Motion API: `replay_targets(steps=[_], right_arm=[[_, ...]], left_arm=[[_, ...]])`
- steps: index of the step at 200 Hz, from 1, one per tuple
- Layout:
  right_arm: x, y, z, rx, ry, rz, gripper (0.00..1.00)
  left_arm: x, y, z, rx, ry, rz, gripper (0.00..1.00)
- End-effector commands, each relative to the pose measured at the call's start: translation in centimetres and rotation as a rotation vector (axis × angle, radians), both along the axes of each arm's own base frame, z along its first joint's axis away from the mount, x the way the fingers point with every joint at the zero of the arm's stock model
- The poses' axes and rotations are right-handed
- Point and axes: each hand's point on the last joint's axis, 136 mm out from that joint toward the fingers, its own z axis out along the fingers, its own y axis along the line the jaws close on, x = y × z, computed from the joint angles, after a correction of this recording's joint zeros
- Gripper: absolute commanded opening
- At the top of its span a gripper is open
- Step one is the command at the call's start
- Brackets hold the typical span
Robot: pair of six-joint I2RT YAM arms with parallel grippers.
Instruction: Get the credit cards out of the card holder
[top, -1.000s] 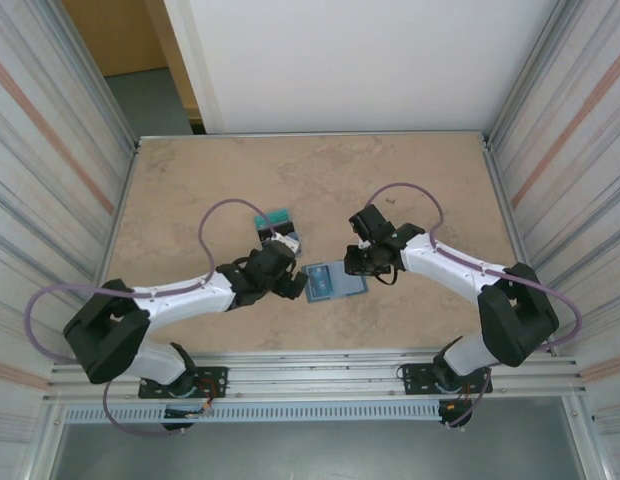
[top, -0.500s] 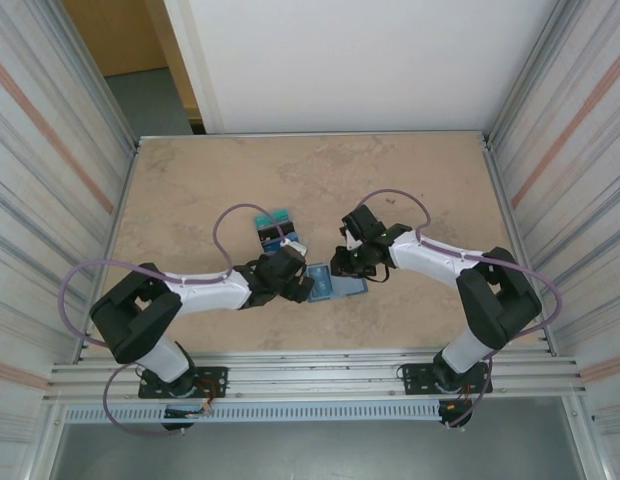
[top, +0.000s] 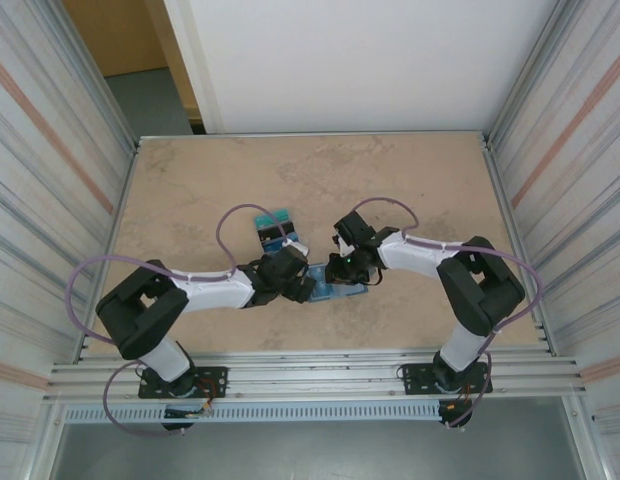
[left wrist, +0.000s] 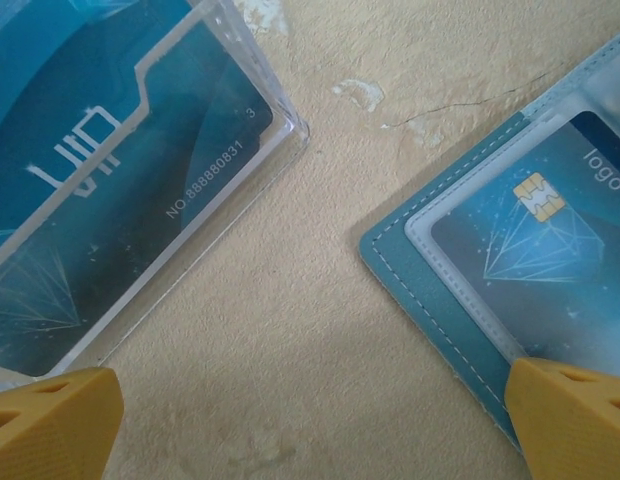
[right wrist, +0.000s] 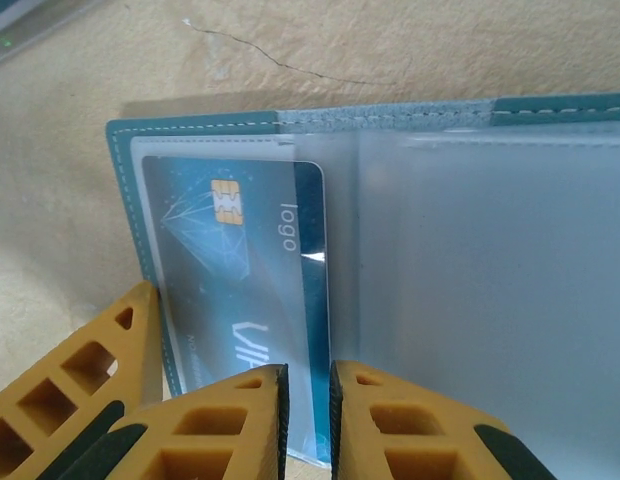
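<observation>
some credit cards (top: 273, 222) lie in a clear plastic case on the bench (top: 410, 180), but one blue card (right wrist: 240, 260) still sits in the open card holder (left wrist: 430, 290) near them, the right fingers (right wrist: 230, 420) almost together at its edge, grip unclear, the left fingers (left wrist: 50, 425) wide apart, empty.

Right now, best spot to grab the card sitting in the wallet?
Pinch the card by the long edge nearest the wallet fold, coming from the fold side. That strip sticks out of the clear sleeve; the rest lies under plastic.
</observation>
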Motion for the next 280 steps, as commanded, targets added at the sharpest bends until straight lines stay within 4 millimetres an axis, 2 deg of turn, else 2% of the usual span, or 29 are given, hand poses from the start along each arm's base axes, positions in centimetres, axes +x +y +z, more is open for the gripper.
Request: replay_targets(steps=[1, 101, 142, 196, 280], right_arm=[[0.2, 0.8, 0.0, 0.015, 0.016, -0.006, 0.20], [-0.4, 0.7, -1.3, 0.013, 0.065, -0.011, 0.22], [-0.6, 1.8, -0.1, 0.158, 0.079, -0.009, 0.20], [0.1, 2.6, 2.8, 0.407, 0.062, -0.023, 0.19], [0.5, 1.5, 2.9, 0.480, 0.069, -0.072, 0.10]], left_arm=[[0.0, -0.5, 0.1, 0.001, 0.008, 0.007, 0.99], [-0.4, -0.1, -0.8, 0.063, 0.026, 0.004, 0.98], [-0.6, 0.4, -1.2, 0.099, 0.042, 0.013, 0.99], [-0.8, 0.8, -1.4, 0.123, 0.055, 0.016, 0.99], [-0.9, 0.9, -1.4, 0.139, 0.066, 0.015, 0.99]])
